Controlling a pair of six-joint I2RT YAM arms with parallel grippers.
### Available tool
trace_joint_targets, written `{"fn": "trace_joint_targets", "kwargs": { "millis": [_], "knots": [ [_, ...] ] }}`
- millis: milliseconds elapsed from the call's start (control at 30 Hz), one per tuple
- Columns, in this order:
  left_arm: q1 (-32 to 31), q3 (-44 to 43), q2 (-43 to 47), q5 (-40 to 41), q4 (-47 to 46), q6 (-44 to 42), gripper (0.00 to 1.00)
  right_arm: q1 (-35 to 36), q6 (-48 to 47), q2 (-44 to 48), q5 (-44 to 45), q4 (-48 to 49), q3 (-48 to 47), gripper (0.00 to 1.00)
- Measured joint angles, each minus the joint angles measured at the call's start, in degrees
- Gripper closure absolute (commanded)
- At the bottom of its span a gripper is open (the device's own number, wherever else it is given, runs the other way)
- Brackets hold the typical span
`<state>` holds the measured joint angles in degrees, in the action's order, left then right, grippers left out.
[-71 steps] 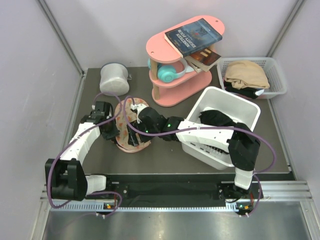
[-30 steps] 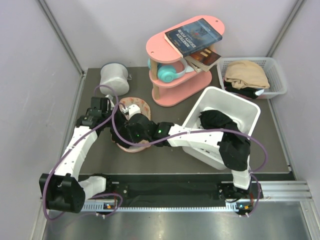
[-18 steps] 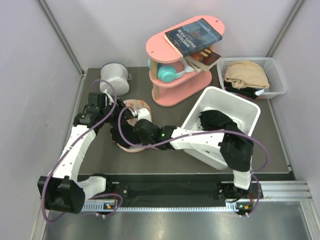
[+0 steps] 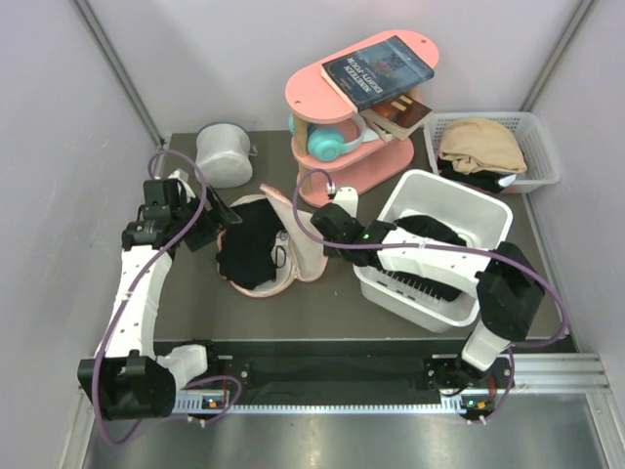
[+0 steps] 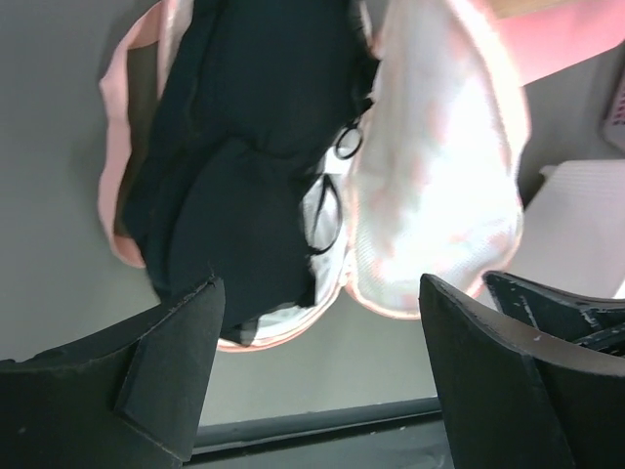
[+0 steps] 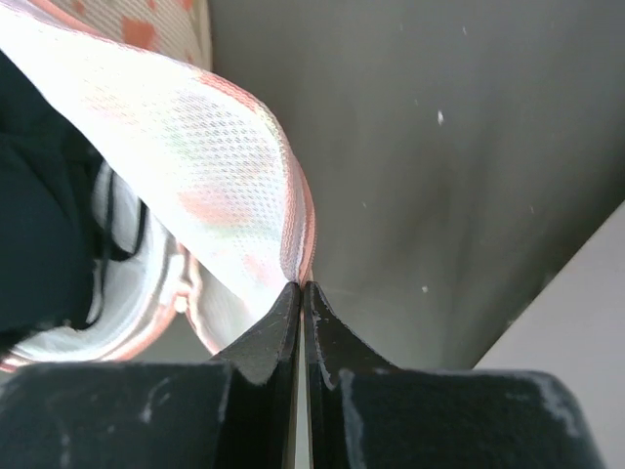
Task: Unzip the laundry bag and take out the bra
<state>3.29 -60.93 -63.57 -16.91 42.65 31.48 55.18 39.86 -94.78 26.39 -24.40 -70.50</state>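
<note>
The laundry bag (image 4: 293, 256) lies unzipped in the middle of the table, its mesh-lined upper flap (image 4: 305, 233) folded up toward the right. The black bra (image 4: 249, 249) lies exposed inside the bag. My right gripper (image 4: 320, 233) is shut on the flap's pink edge, which the right wrist view shows pinched between the tips (image 6: 301, 285) with the flap (image 6: 215, 186) rising to the left. My left gripper (image 4: 213, 223) hovers open just left of the bag. In the left wrist view its fingers (image 5: 146, 381) stand wide apart above the bra (image 5: 244, 176) and flap (image 5: 439, 166), holding nothing.
A white-grey cylindrical container (image 4: 225, 153) stands at the back left. A pink shelf (image 4: 356, 117) with books and teal headphones is behind the bag. A white bin (image 4: 439, 205) with dark clothes lies right of it, and a slotted basket (image 4: 532, 147) holds beige cloth.
My right gripper closed on the bag's flap and pulled it right, laying the bra bare. My left gripper opened and rose off the bag.
</note>
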Motion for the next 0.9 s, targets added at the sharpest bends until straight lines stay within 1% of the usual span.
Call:
{"fn": "trace_joint_targets", "kwargs": {
  "millis": [233,367,467,900],
  "knots": [
    [1.81,0.46,-0.07,2.75,2.82,-4.13,0.12,0.02,2.01,-2.08,0.02,-6.32,-0.09,1.0],
    [4.74,0.52,-0.09,4.09,4.31,-6.73,0.11,0.02,3.41,-2.29,0.17,-10.54,-0.09,1.0],
    [6.05,0.63,-0.11,4.44,4.57,-7.74,0.11,0.02,4.17,-2.29,0.28,-11.72,-0.09,1.0],
    [6.78,0.68,-0.59,4.94,5.68,-9.18,0.1,0.04,6.93,-1.62,-0.07,-15.39,0.44,1.0]
  ]
}}
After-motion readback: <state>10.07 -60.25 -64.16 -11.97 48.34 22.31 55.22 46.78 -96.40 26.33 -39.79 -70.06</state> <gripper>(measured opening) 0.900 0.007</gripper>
